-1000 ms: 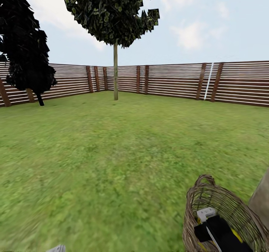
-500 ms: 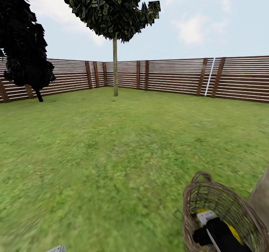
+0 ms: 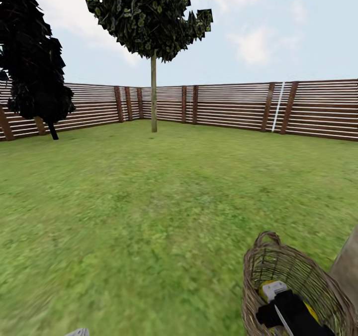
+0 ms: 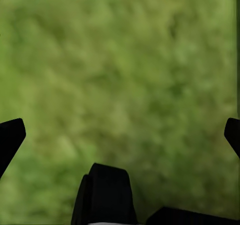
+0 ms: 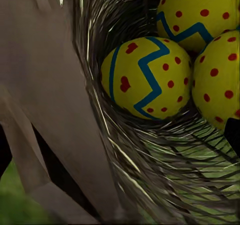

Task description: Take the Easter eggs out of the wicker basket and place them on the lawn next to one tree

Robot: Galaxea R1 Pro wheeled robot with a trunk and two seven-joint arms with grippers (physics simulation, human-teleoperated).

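The right gripper [image 3: 272, 292] reaches down inside the round brown woven wicker basket [image 3: 258, 264], where three yellow red-dotted Easter eggs [image 5: 145, 77] lie just ahead of its fingers; I cannot tell their spread. The left gripper [image 4: 120, 135] hangs spread wide over green lawn [image 3: 149, 201]. One pale trunk [image 3: 348, 271] stands beside the basket.

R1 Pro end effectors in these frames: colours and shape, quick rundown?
The right gripper in the head view is a matte black blocky body with a pale grey-white fitting on top and a thin white line along it. In the left wrist view the left gripper has plain black, rounded fingers, no markings.
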